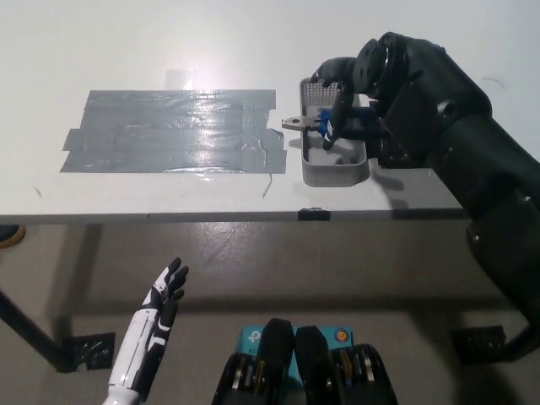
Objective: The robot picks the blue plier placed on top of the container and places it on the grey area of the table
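The blue plier [321,123] lies across the top of the small grey container [336,173], its metal nose poking out over the left rim. My black right hand [340,78] has come down from the right onto the blue handles and covers most of them. The hand is still open and does not grip yet. The grey taped area [169,131] spreads over the white table [211,194] to the left of the container. My white left hand [162,297] rests open below the table's front edge at the lower left.
A black board [405,157] lies on the table just right of the container, mostly under my right forearm. The table's front edge [253,217] runs across the middle of the picture, with floor and a table leg below it.
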